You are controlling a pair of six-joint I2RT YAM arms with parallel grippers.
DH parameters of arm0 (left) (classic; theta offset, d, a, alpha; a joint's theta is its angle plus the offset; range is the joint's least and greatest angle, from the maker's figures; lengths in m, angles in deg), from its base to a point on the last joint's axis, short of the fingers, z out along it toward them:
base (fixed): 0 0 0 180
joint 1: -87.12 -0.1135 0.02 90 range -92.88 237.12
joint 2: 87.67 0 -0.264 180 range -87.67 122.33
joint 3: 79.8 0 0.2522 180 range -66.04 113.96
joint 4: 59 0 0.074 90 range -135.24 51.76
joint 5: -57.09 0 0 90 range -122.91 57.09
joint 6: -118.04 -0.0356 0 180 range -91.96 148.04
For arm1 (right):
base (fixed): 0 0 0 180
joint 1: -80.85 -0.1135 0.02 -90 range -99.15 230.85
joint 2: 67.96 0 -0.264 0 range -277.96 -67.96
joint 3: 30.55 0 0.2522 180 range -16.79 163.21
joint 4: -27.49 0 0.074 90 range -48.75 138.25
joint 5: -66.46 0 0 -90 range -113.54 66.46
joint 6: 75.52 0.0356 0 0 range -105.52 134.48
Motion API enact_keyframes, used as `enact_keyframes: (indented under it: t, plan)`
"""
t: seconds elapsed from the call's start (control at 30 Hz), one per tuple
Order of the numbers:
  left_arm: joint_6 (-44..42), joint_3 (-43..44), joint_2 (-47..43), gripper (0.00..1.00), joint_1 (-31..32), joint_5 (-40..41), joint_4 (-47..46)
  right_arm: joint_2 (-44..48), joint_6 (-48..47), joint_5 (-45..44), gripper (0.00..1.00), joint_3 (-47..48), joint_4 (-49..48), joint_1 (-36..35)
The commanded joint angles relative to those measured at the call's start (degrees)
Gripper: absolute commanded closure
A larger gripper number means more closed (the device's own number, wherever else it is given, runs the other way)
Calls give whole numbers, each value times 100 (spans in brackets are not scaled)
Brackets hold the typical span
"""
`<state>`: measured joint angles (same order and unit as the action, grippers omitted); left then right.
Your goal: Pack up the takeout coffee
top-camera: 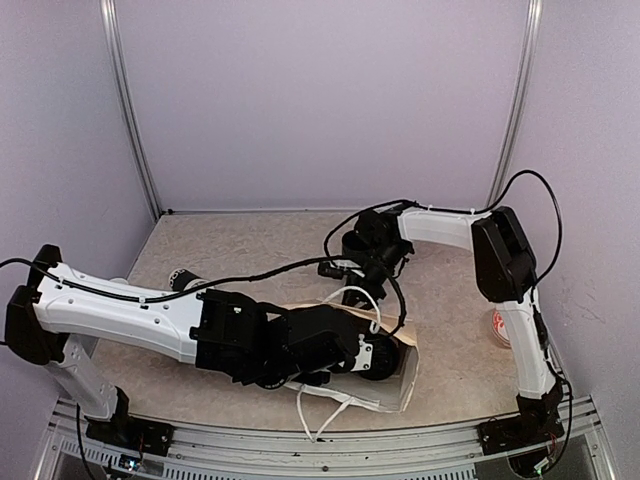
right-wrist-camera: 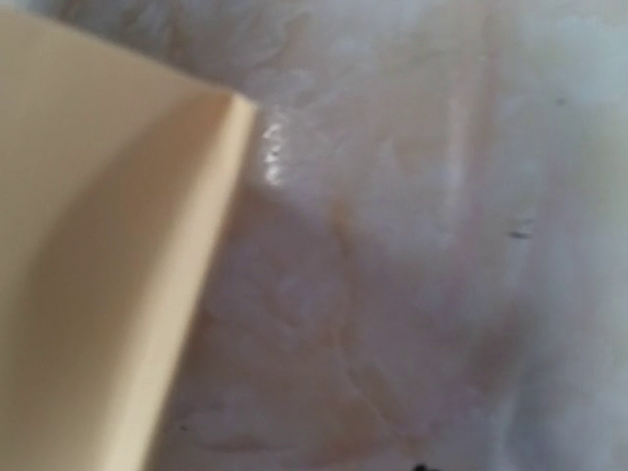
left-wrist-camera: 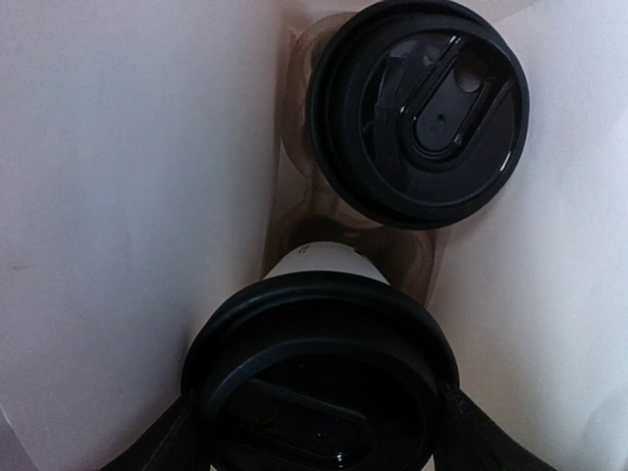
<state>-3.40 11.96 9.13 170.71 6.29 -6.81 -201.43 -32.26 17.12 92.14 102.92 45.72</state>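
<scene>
A white paper bag lies at the near middle of the table, with my left arm reaching into it. Inside, in the left wrist view, my left gripper is shut on a takeout coffee cup by its black lid, one finger on each side. A second lidded cup stands farther in, in a brown carrier. My right gripper hangs over the bag's far side, where the white handle loop rises to it. Its fingers do not show in the right wrist view.
The bag's cream edge and blurred tabletop fill the right wrist view. The bag's other handle trails toward the front rail. A small black object sits at the left, and a red-and-white round thing by the right arm.
</scene>
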Motion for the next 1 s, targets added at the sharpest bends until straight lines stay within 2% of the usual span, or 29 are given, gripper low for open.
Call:
enact_keyframes:
  t: [0.0,0.63,0.97]
  plan:
    - [-190,-147,-219,37,-122,-129,-334,-191,-140,239,58,118,283,-124]
    - [-364,-247,4,37,-376,-387,-320,-274,-177,318,59,94,324,-158]
    - [-313,-91,-137,37,-222,-199,-118,-324,-145,302,59,82,330,-155]
